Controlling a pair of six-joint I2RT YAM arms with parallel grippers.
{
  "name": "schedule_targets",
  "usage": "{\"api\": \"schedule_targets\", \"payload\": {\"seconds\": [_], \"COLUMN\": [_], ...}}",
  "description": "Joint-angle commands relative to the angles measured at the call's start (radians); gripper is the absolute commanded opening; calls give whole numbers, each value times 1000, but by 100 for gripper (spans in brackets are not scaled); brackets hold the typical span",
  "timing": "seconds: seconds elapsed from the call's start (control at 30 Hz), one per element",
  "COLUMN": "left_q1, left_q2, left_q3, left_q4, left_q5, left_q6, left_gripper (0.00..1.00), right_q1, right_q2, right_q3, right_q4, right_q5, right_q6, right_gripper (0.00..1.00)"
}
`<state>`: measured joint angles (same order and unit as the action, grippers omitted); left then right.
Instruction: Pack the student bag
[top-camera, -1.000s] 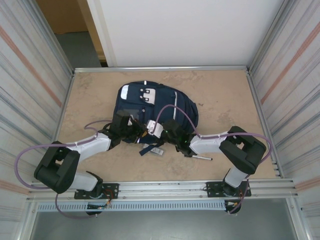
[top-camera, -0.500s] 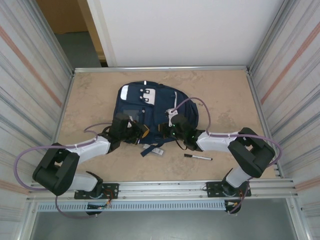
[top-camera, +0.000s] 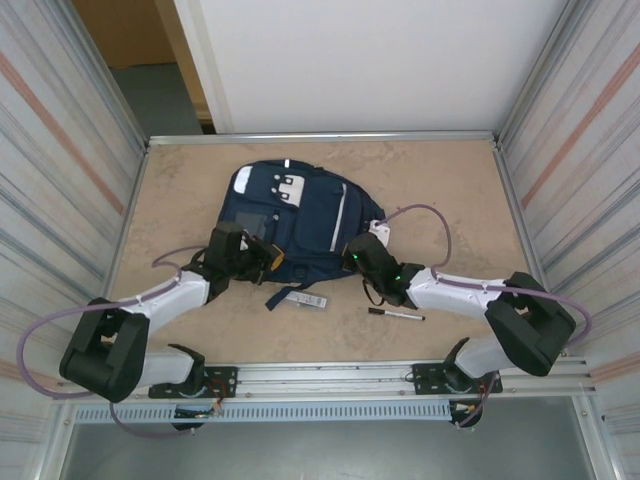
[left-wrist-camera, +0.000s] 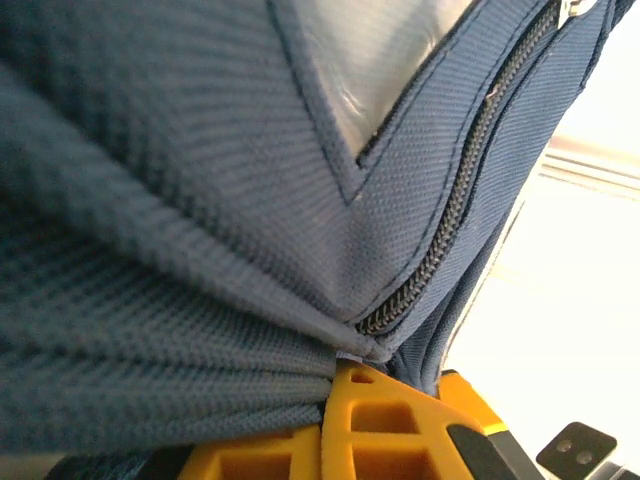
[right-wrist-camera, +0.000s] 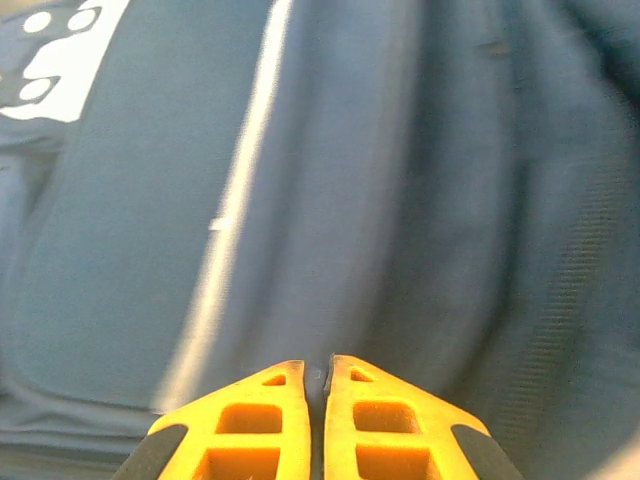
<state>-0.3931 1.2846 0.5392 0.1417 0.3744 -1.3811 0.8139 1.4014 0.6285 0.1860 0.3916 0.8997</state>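
- Large navy-blue fabric backpack (top-camera: 305, 225), flat on the tan speckled table (top-camera: 450, 200), left of centre and between the two arms.
- Long axis on a diagonal, from far-left to near-right; end with the white patches (top-camera: 270, 185) pointing toward the far-left corner, rounded opposite end toward the right arm.
- Thin reflective stripe (top-camera: 340, 215) on the front panel, running from far to near.
- Dark strap (top-camera: 283, 296) trailing off the near edge onto the table, just beside a small pale tag (top-camera: 312, 299).
- Left gripper (top-camera: 268, 258) at the near-left edge of the backpack, touching it.
- Left wrist view: left gripper (left-wrist-camera: 335, 375) with yellow fingers closed on a bunched fold of backpack (left-wrist-camera: 150, 200) fabric, the pinched fold just beside a dark zipper (left-wrist-camera: 460, 200).
- Right gripper (top-camera: 352, 255) at the near-right edge of the backpack.
- Right wrist view: right gripper (right-wrist-camera: 318, 368) with yellow fingers pressed together, a hairline slit between them; any fabric caught in the slit impossible to tell.
- Blurred backpack (right-wrist-camera: 420, 200) surface beyond those fingers, with the reflective stripe (right-wrist-camera: 235, 210) left of centre and the white patches (right-wrist-camera: 60, 50) at the upper left.
- Slim white marker pen with a black cap (top-camera: 395, 314), on bare table beside the right forearm, apart from the backpack, long axis nearly left to right.
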Motion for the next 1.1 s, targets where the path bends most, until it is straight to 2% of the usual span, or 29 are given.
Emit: {"api": "schedule_targets", "payload": {"seconds": [0.0, 0.07, 0.2, 0.33, 0.43, 0.5, 0.57, 0.6, 0.7, 0.77, 0.83, 0.93, 1.0, 1.07], "left_q1": [70, 105, 212, 338, 366, 369, 370, 370, 372, 376, 372, 343, 309, 263], "left_q2": [0, 20, 89, 213, 303, 384, 468, 509, 609, 632, 594, 464, 362, 258], "left_q3": [51, 73, 124, 281, 385, 504, 610, 657, 782, 851, 850, 763, 670, 556], "left_q4": [-146, -170, -185, -343, -381, -470, -526, -520, -517, -596, -623, -662, -672, -658], "left_q5": [-74, -45, 35, 131, 161, 155, 165, 193, 250, 233, 197, 79, -2, -63], "left_q6": [101, 138, 190, 338, 439, 526, 556, 551, 519, 513, 508, 481, 478, 418], "left_gripper": [0, 0, 0, 0, 0, 0, 0, 4, 38, 53, 60, 68, 70, 71], "right_q1": [-75, -126, -243, -322, -333, -311, -277, -255, -177, -152, -141, -112, -99, -82], "right_q2": [-42, -47, -67, -91, -111, -103, -79, -67, -24, 17, 50, 79, 98, 115], "right_q3": [-61, -74, -102, -102, -73, -50, -14, 11, 68, 103, 140, 165, 181, 198], "right_q4": [-20, 4, 70, 137, 153, 194, 220, 223, 248, 264, 268, 288, 305, 318], "right_q5": [153, 116, -33, -158, -259, -329, -377, -384, -368, -386, -420, -431, -451, -475], "right_q6": [-121, -160, -253, -349, -402, -421, -421, -423, -450, -440, -418, -416, -411, -406], "right_gripper": [0, 0, 0, 0, 0, 0, 0, 0, 0, 0, 0, 0, 0, 0]}}
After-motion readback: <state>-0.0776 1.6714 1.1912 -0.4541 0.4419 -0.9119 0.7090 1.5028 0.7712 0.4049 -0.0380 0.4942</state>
